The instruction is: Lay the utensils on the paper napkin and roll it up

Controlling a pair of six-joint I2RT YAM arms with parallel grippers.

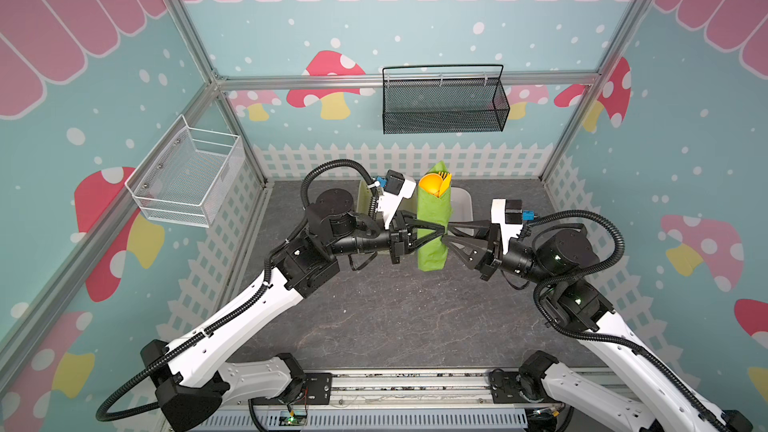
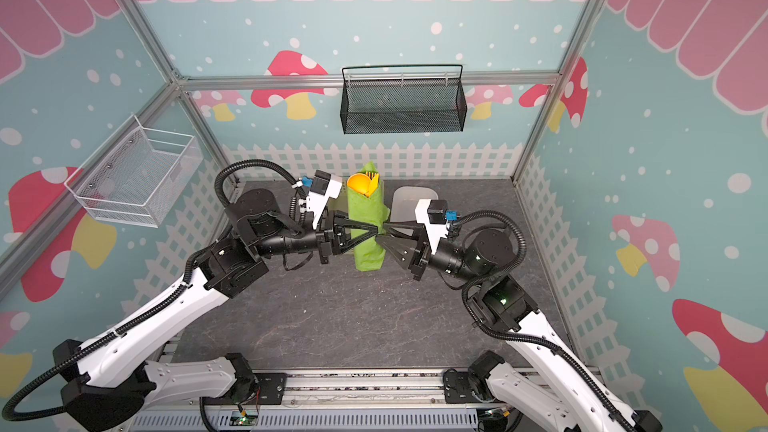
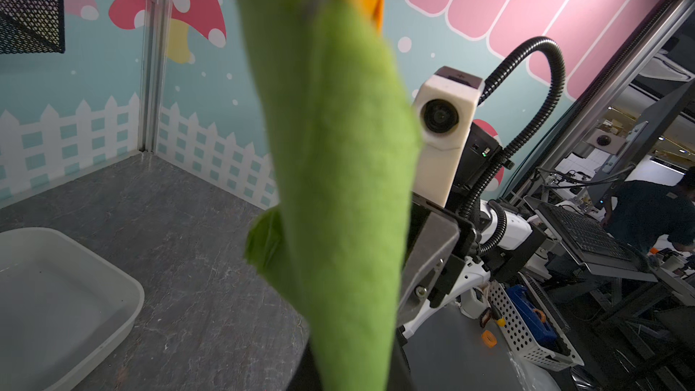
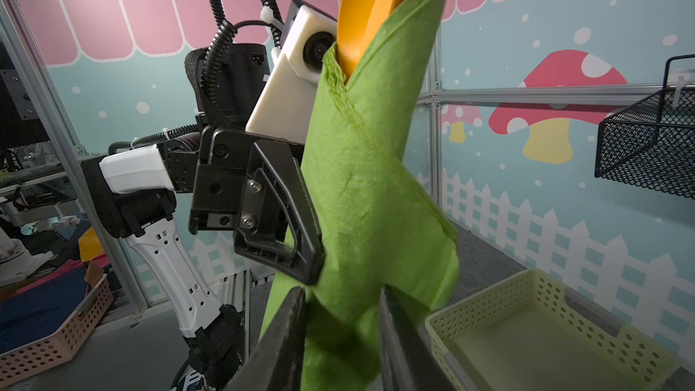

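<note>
Upright over the worktop (image 1: pixel 395 317): rolled paper napkin (image 1: pixel 434 209), orange utensils (image 1: pixel 432 187) poking out on top. Clamped mid-length by left hand (image 1: pixel 443 229); right hand (image 4: pixel 340 336) astride its edge, grip unclear. Probably light, soft, easily unrolled; best pinched across the overlap.

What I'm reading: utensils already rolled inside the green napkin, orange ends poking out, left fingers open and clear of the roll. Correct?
Not quite: the left gripper has its fingers shut on the paper napkin, not open and clear, as both top views show. The rest holds: the utensils are rolled inside, orange ends poking out.
</note>
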